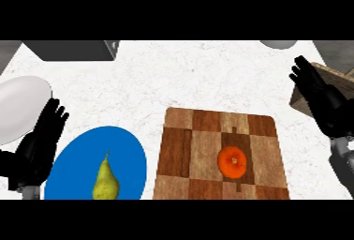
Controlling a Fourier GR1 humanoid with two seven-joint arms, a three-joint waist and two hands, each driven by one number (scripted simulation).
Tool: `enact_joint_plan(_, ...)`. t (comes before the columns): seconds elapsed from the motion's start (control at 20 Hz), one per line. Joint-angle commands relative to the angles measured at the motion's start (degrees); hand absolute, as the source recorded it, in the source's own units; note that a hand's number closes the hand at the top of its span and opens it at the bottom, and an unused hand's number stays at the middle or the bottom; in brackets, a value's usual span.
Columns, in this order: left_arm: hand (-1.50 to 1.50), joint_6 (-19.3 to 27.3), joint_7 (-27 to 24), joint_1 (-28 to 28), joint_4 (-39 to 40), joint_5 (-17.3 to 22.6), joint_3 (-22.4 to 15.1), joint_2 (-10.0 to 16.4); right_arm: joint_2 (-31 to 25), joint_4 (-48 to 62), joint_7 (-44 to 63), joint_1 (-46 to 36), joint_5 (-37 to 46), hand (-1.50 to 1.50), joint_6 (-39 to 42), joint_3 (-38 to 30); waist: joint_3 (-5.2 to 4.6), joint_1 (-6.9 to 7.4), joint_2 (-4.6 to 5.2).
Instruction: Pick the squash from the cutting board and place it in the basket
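Plainly early days. The squash (233, 161), small, round and orange, sits on the cutting board (194, 154), right of the board's middle, on a dark square. Nothing touches it. It has not been picked up or placed, so by my reading the whole task is left.

Right hand (319, 96): up at the right side, fingers straight and a little spread, holding nothing. It shows in front of the basket (336, 74), a wooden thing at the counter's right edge, mostly hidden by the hand and cut off by the view's edge. I cannot tell what, if anything, is inside. The hand is well apart from the squash, out past the board's far right corner.

Left hand (43, 136): low at the left, fingers straight, empty, resting by the white plate (17, 110) and just left of the blue plate (76, 161). A pear (105, 180) lies on the blue plate and is no part of the job.

Judgement: the right hand is nearer both squash and basket, so it is the likely worker. What is left:
- reach down to the board
- close round the squash
- lift and carry it right
- let go over the basket

The carry should be short, as the basket stands near the board's far right corner.
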Motion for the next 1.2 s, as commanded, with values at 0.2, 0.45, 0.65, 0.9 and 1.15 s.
enact_joint_plan(0.2,0.0,-8.24,-5.37,-7.54,-1.04,-5.22,-3.75,5.12,2.37,1.13,-11.79,-3.19,-4.93,1.5,19.8,3.85,0.81,1.21,0.32)
enact_joint_plan(0.45,0.0,-11.15,-4.03,-9.53,0.18,-5.72,-6.78,5.25,10.9,-9.34,-25.22,0.7,3.5,-1.5,25.45,18.96,0.77,0.29,-0.15)
enact_joint_plan(0.65,0.0,-11.91,-8.47,-6.48,2.74,-6.44,-6.01,4.63,12.19,-16.42,-26.46,11.13,23.29,-1.5,8.68,26.65,0.56,-0.73,-0.71)
enact_joint_plan(0.9,0.0,-10.35,-6.48,-7.82,2.46,-7.76,-7.15,2.99,5.56,-23.12,-11.96,8.32,34.55,-1.5,1.01,22.9,0.44,-1.19,-1.08)
enact_joint_plan(1.15,0.0,-12.32,-6.81,-10.05,4.19,-6.76,-5.29,4.3,-2.11,-31.92,4.3,2.19,42.8,-1.5,3.22,17.46,0.25,-1.41,-1.01)
